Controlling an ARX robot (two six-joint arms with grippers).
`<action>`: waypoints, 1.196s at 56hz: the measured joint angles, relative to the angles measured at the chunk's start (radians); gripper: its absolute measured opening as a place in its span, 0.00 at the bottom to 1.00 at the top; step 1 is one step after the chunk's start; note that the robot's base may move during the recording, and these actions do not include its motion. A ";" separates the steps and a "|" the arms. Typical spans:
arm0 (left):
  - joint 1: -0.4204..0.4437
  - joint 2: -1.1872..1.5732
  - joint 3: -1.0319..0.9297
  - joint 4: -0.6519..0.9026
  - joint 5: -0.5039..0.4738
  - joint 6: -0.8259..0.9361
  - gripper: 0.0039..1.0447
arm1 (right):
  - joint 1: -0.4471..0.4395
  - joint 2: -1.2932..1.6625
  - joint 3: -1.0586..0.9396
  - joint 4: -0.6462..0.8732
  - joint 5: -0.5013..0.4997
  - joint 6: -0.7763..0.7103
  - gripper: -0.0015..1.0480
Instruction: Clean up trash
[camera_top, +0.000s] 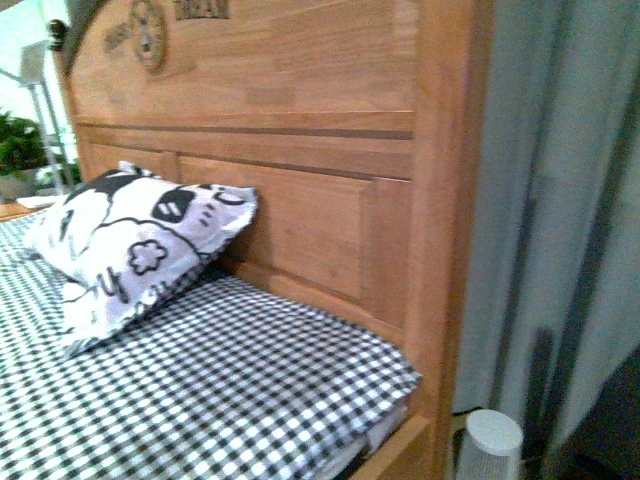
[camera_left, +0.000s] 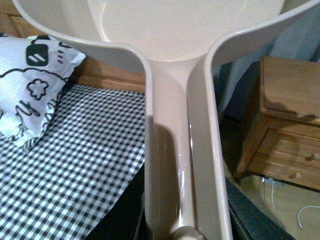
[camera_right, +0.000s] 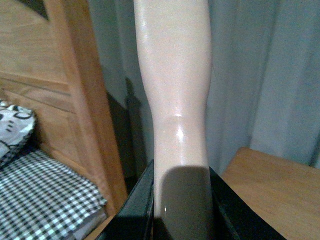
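No trash shows in any view. My left gripper (camera_left: 182, 227) is shut on the handle of a beige dustpan (camera_left: 190, 30), whose pan fills the far part of the left wrist view and looks empty. My right gripper (camera_right: 182, 220) is shut on the cream brush handle (camera_right: 175, 90), which runs up out of the frame; the bristles are out of view. Part of an arm appears at the lower right of the front view.
A bed with a black-and-white checked sheet (camera_top: 200, 390) has a white pillow with black cartoon print (camera_top: 130, 245) against the wooden headboard (camera_top: 290, 120). Grey curtains (camera_top: 560, 200) hang to the right. A wooden nightstand (camera_left: 290, 120) stands beside the bed.
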 joint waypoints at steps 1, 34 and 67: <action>0.000 0.000 0.000 0.000 0.000 0.000 0.25 | 0.000 0.000 0.000 0.000 0.000 0.000 0.20; 0.000 -0.003 -0.003 0.002 -0.004 0.000 0.25 | 0.001 -0.001 -0.003 0.000 -0.005 0.000 0.20; 0.001 -0.003 -0.003 0.002 -0.003 0.000 0.25 | 0.001 -0.002 -0.003 0.000 -0.007 -0.001 0.20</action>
